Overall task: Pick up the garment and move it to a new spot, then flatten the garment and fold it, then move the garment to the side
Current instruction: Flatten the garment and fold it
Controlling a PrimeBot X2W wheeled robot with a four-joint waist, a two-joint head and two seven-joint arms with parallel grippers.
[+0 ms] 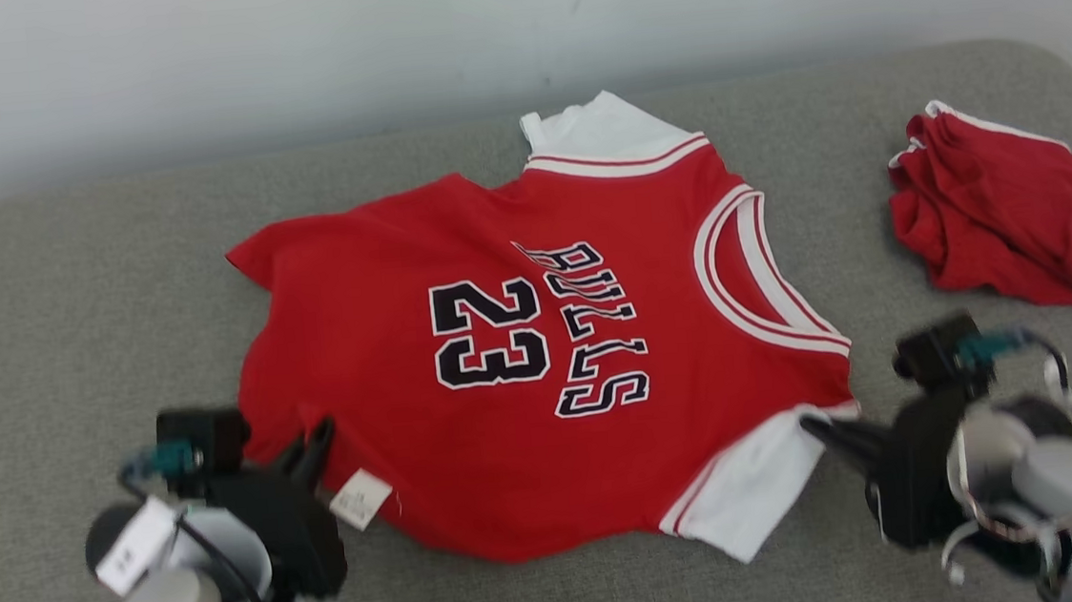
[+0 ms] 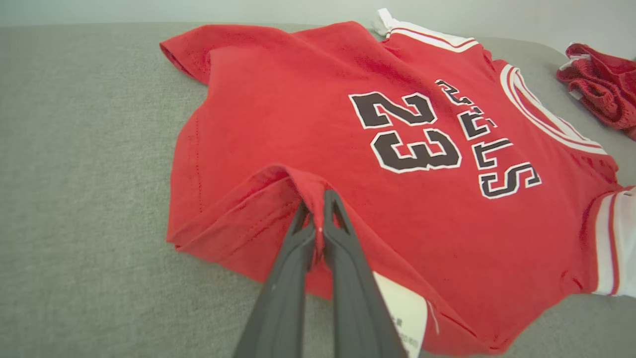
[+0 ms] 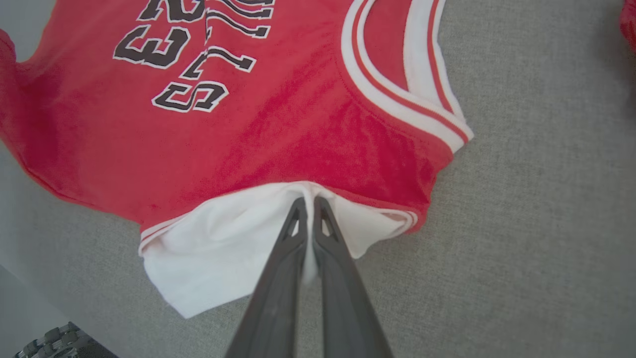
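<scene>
We should lift both sides together, slowly, so the red jersey (image 1: 372, 285) does not bunch up. It lies spread on the grey counter (image 1: 68, 309). The left end effector (image 2: 318, 209) is pinched shut on its bottom edge. The right end effector (image 3: 308, 209) is pinched shut on its white sleeve (image 3: 218, 248).

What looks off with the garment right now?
The jersey isn't flat: left gripper pinches its hem into a raised fold, right gripper its white sleeve. A second red garment lies crumpled at far right.
</scene>
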